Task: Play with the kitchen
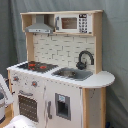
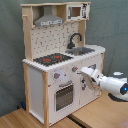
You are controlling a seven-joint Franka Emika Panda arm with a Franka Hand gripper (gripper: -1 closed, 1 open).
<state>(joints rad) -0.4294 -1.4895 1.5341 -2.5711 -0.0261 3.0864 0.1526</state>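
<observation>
The kitchen [image 2: 60, 65] stands on the desk [image 2: 100, 116]; in the second exterior view our hand [image 2: 86, 72] reaches its front near the knobs [image 2: 74, 69]; we cannot tell its grip; oven door [image 2: 64, 96] shut, play barely begun.

The kitchen [image 1: 60, 70] [image 2: 62, 65] stands upright, white with light-wood sides. Its top carries a red-ringed black hob [image 1: 36, 65] and a grey sink [image 1: 73, 74] with a black faucet [image 1: 85, 59]. The hood [image 2: 49, 20] and microwave [image 2: 76, 11] sit above, and the oven door [image 2: 64, 96] is closed.

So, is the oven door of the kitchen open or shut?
Shut: the oven door sits flush with the kitchen front in both exterior views.
</observation>
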